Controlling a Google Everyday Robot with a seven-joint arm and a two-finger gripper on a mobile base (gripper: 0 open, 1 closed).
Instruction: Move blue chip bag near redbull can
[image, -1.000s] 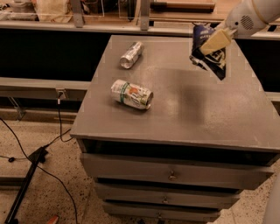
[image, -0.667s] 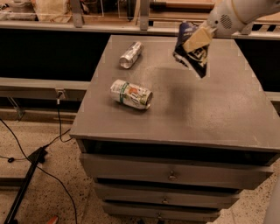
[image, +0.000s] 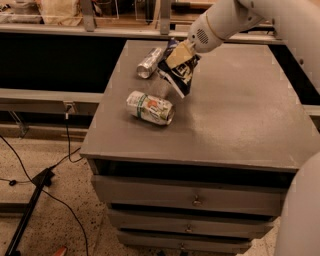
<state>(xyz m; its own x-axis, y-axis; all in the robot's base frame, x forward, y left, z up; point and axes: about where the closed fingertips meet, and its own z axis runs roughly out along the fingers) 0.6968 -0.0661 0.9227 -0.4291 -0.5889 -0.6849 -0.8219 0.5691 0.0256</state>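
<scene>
The blue chip bag (image: 179, 73) is a crinkled dark navy bag with a pale edge, held in the air above the table's back left part. My gripper (image: 181, 54) is opening around its top, with the white arm reaching in from the upper right. The redbull can (image: 149, 62), slim and silver, lies on its side just left of the hanging bag, close to it.
A fatter white can with a green and orange label (image: 150, 107) lies on its side below the bag, near the left front. The grey table (image: 240, 120) has drawers beneath. A shelf and counter run behind. Cables lie on the floor at left.
My gripper has carried the chip bag leftward from the table's right side to just beside the redbull can. Both cans have not moved.
</scene>
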